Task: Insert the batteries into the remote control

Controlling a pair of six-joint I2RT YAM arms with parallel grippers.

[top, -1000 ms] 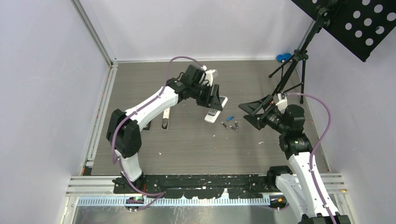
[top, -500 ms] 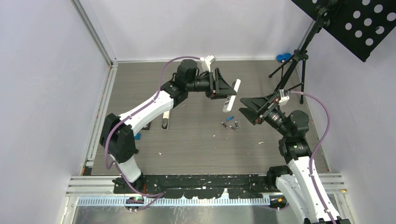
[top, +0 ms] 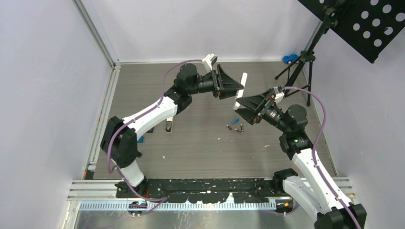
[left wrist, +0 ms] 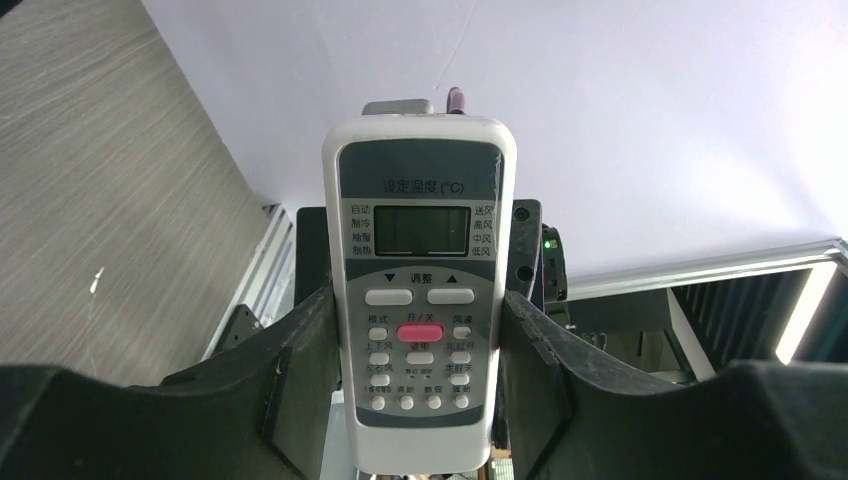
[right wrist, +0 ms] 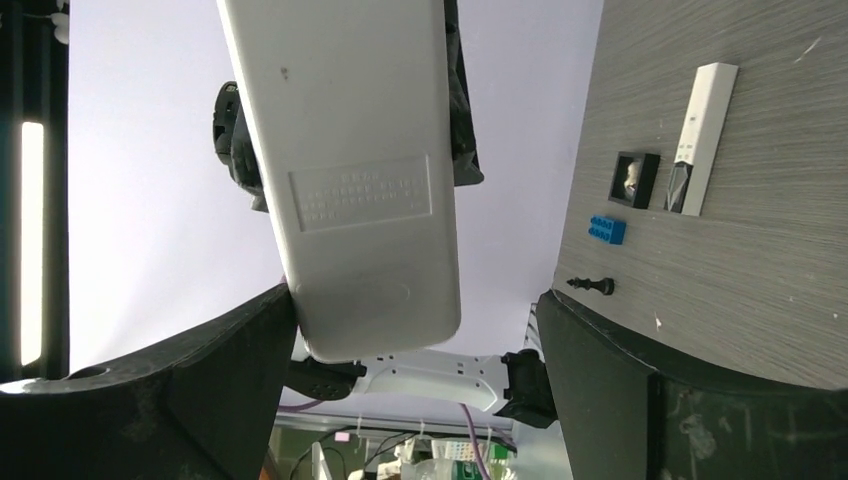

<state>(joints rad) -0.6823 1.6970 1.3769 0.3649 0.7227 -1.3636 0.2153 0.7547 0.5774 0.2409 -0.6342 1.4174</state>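
The left gripper (left wrist: 418, 335) was clamped on the remote control (left wrist: 420, 200), one finger on each long edge of its lower half, with the button face turned to its own wrist camera. The left arm (top: 153, 109) stretched from its base up across the table (top: 200, 148). Its wrist lay level and pointed right, holding the remote clear of the surface, edge-on and tilted in the overhead view.

The right gripper (right wrist: 415, 310) faced it with its jaws spread wide, straddling the remote's lower end from the back. One finger (right wrist: 230, 380) sat at the remote's corner and the other stood well apart; it gripped nothing. The right arm (top: 305, 162) rose from its base, bent at the elbow and reached left.

On the remote's face, above the screen, was "设定温度 (°C)", with "调整" between the two arrow marks and "开/关" over the red button. The small labels beside the screen and the lower keys were too fine to read surely. The back carried a raised panel of text that could not be read.

The batteries (top: 240, 128) lay on the table below the two grippers. A second remote (right wrist: 700, 130), a blue brick (right wrist: 607, 229) and a black chess piece lay further left.
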